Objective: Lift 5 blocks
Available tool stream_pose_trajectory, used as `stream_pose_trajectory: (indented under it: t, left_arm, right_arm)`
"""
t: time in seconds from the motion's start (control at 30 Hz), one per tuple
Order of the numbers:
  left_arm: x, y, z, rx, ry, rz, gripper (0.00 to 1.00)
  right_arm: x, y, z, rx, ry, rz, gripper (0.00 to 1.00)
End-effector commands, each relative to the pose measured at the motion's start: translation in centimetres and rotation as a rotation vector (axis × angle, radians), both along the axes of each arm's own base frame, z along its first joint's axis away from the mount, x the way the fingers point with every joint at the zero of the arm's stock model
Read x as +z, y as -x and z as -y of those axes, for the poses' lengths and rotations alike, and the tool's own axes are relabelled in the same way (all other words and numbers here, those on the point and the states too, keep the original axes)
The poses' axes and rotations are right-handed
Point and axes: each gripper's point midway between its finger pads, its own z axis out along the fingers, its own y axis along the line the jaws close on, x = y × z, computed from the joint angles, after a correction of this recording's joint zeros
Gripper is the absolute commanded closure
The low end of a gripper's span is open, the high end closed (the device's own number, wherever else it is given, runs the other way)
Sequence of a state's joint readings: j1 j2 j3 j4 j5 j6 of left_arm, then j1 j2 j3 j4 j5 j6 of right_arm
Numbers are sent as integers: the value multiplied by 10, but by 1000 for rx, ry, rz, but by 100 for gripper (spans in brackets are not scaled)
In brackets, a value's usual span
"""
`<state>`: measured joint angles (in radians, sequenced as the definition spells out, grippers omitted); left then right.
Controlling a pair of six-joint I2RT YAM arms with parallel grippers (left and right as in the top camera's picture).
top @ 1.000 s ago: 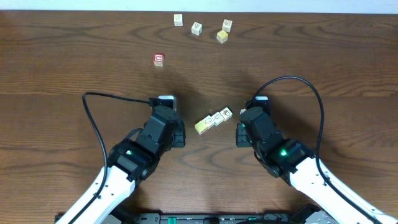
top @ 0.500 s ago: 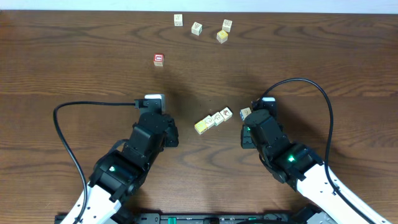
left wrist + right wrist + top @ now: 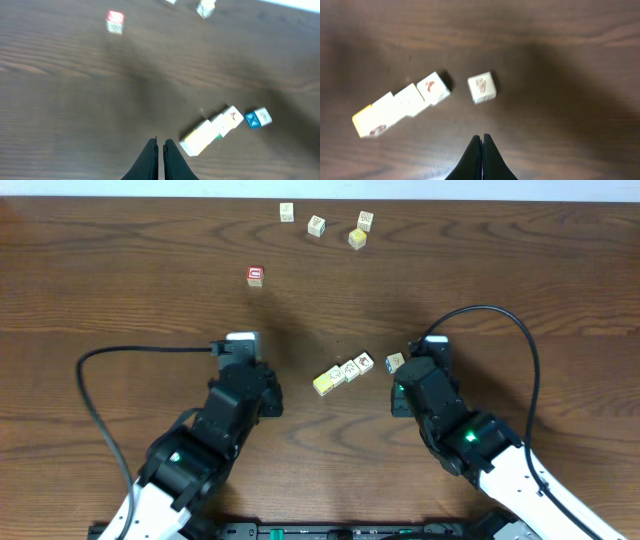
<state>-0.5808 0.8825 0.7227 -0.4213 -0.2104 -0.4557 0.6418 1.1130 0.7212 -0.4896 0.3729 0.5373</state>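
- Both pincers are fully closed and hold nothing: the left pincer [image 3: 160, 149] and the right pincer [image 3: 482, 142] each show two fingertips pressed together over bare table [image 3: 100, 290].
- The blocks [image 3: 344, 372] lie between the two pincers. Most of them sit touching in a short row [image 3: 402, 104]. We count about four, though the joints are too blurred to be sure.
- The row sits ahead and to the right of the left pincer's tips, and ahead and to the left of the right pincer's tips.
- A lone block [image 3: 482, 87] rests almost straight ahead of the right pincer's tips. It is near them but not touching, and a small gap separates it from the row's closest end.
- The row's long axis runs on a slant. Its yellow end is the one closer to the left pincer, and the other end angles away toward the lone block.
- The lone block is turned slightly off that line, so it looks to need squaring up.
- The blocks look to be light, stiff wooden cubes with smooth faces that would slide easily on the table. Each is far smaller than a pincer.
- We judge the place to take hold is the two end faces, pressing inward along the axis. An off-centre push could buckle the row.
- Far beyond both pincers, a red-faced cube [image 3: 255, 276] and four pale cubes [image 3: 316, 225] sit well apart from the row.
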Motion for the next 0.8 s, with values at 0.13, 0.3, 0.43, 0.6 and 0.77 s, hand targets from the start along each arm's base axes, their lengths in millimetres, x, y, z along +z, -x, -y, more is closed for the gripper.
stream_pose_trajectory:
  t: [0.13,0.3,0.43,0.6,0.77]
  left_arm:
    - [55,10,-37,64,-83,225,92]
    - [86,26,-70,173,-90,346,92]
    - [100,37,-87,218,-99,402,92]
    - [112,49,-106,285,-108,449,92]
    - [123,59,-125,366,-120,482,92]
  right_arm:
    - [56,-18,18,-51,-12,213,96]
    - [75,-23,50,-107,1,267,94]
    - [73,-29,71,-115,23,253,94]
    - [80,-40,105,-209,22,280,91]
    - [99,-62,117,-226,-58,374,79]
